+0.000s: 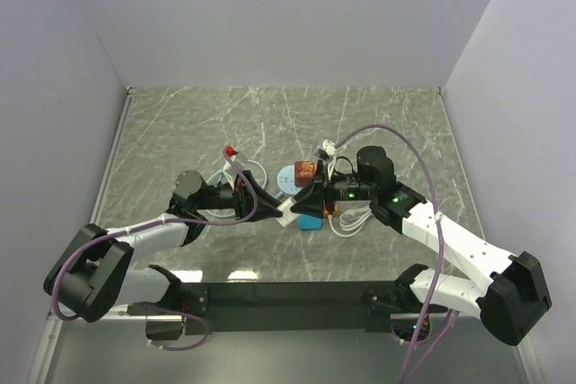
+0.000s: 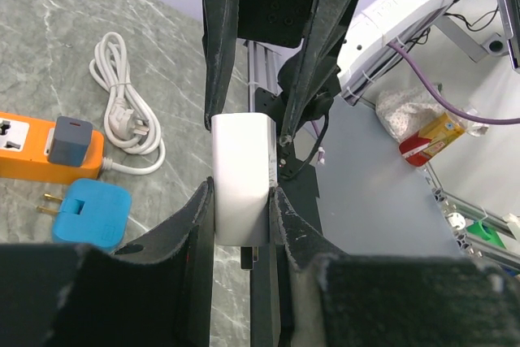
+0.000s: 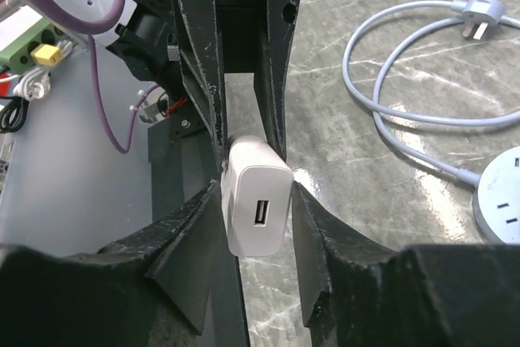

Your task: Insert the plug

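While the left hand (image 2: 241, 201) gripped the plug (image 2: 240, 152) across its white body, the right hand (image 3: 257, 193) was still part open around the same plug at the opposite end, the left alone holding it in the air, off the tabletop (image 2: 49, 38), strip (image 2: 20, 152) lying well to one side. Risk: both hands pulling against each other could twist the smooth casing loose; prongs hidden, so misalignment at the strip possible.
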